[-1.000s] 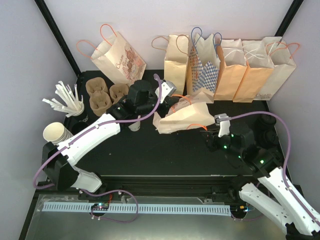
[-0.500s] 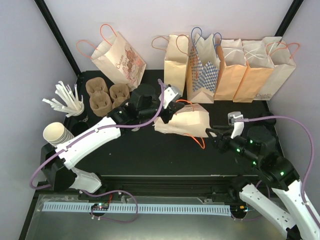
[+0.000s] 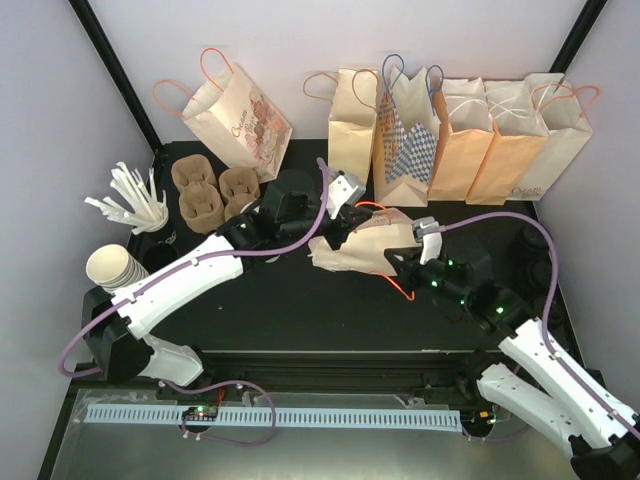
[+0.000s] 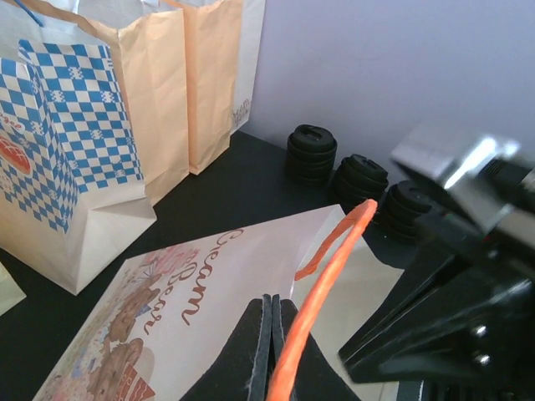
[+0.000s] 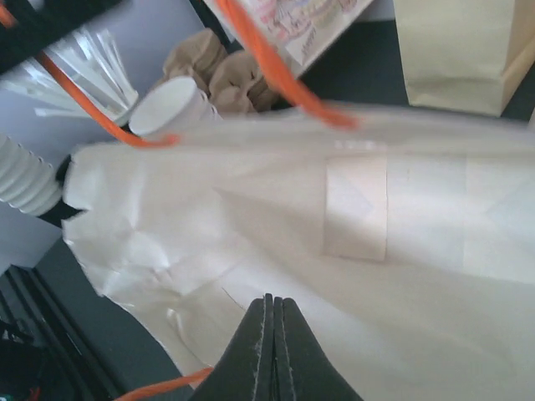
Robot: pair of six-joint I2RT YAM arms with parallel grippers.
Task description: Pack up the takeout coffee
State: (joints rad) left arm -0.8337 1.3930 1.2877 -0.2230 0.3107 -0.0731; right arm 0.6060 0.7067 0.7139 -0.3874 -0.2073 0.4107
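A cream paper bag (image 3: 365, 250) with orange handles lies on its side mid-table, its mouth facing the front. My left gripper (image 3: 338, 228) is shut, and its tips (image 4: 272, 298) seem to pinch the upper mouth edge of the bag (image 4: 192, 292). My right gripper (image 3: 397, 262) is shut at the mouth, its tips (image 5: 274, 298) over the pale inner paper (image 5: 351, 251); nothing shows between them. No black-lidded takeout coffee shows clearly. A small white cup (image 5: 167, 107) stands by the pulp carriers; I cannot tell whether it is capped.
Several paper bags (image 3: 460, 130) stand along the back wall and another (image 3: 235, 115) leans at the back left. Pulp carriers (image 3: 210, 190), a cup of straws (image 3: 135, 200) and stacked lidless cups (image 3: 110, 265) fill the left side. Stacks of black lids (image 4: 311, 154) sit at the far right.
The bag sank from a raised, crumpled pose to lying flatter as my left gripper shifted right. My right gripper swung left to the bag's mouth, opened, then shut.
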